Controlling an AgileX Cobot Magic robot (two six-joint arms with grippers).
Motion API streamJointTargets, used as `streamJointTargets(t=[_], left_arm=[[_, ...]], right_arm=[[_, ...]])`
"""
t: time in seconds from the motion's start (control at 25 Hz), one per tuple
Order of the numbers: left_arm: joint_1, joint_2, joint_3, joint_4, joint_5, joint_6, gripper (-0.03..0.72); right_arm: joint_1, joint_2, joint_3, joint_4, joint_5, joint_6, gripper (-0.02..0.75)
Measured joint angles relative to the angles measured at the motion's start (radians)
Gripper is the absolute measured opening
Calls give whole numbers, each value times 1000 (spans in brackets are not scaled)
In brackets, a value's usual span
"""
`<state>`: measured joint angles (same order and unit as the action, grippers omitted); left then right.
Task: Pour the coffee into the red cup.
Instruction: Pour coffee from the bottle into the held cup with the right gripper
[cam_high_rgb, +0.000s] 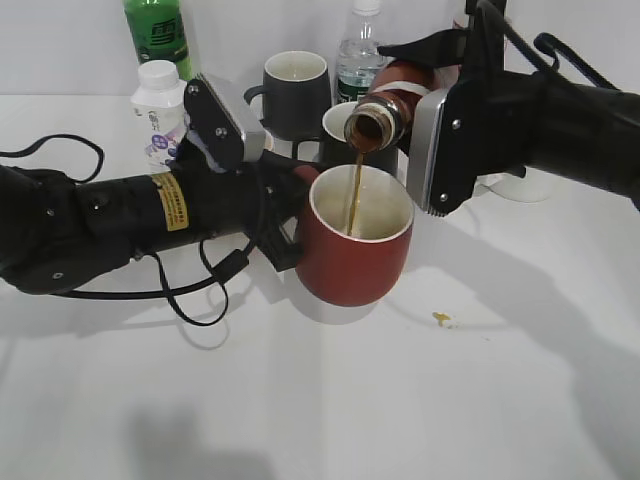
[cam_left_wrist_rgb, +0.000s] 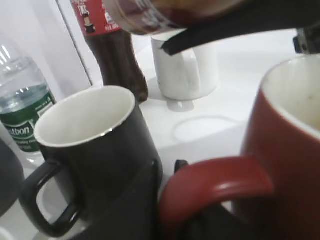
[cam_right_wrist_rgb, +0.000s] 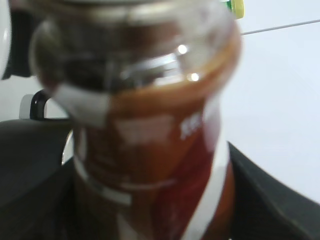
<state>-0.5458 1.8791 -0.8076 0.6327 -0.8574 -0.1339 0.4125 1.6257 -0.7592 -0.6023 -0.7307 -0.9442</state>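
Note:
The red cup (cam_high_rgb: 355, 260) is held tilted above the white table, its white inside showing. My left gripper (cam_high_rgb: 290, 215) is shut on its loop handle (cam_left_wrist_rgb: 215, 182). My right gripper (cam_high_rgb: 425, 100) is shut on the coffee bottle (cam_high_rgb: 385, 105), which is tipped mouth-down over the cup. A thin brown stream (cam_high_rgb: 354, 195) of coffee runs from the bottle's mouth into the cup. The bottle fills the right wrist view (cam_right_wrist_rgb: 150, 140), blurred, with its brown and white label. In the left wrist view the cup wall (cam_left_wrist_rgb: 290, 165) is at the right and the bottle (cam_left_wrist_rgb: 150, 12) hangs above.
Two black mugs (cam_high_rgb: 295, 85) (cam_high_rgb: 340, 130) stand just behind the red cup; one is close beside my left gripper (cam_left_wrist_rgb: 95, 150). A green bottle (cam_high_rgb: 158, 35), a white bottle (cam_high_rgb: 160, 110), a water bottle (cam_high_rgb: 358, 55), a cola bottle (cam_left_wrist_rgb: 112, 50) and a white mug (cam_left_wrist_rgb: 187, 67) stand at the back. A small yellow scrap (cam_high_rgb: 442, 319) lies at right.

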Motion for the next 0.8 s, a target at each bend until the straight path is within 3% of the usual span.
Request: streamJointTargets(t=[0.8], left_arm=[[0, -47, 21, 70, 28, -56, 68]], right_arm=[[0, 0, 0, 0, 0, -7, 511]])
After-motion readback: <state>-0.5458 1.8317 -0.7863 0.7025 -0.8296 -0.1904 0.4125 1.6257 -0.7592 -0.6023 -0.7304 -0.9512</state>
